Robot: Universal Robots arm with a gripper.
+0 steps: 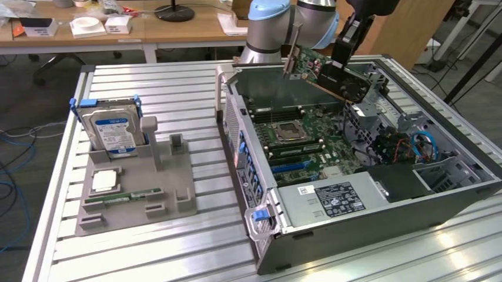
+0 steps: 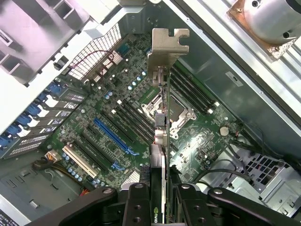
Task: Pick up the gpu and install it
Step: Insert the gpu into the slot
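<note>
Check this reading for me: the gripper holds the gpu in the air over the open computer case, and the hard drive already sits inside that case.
Wrong on the hard drive: the exterior view shows it standing upright in the gray holder, to that view's left of the computer case, not inside it. The gripper does hold the gpu over the open case.
</note>
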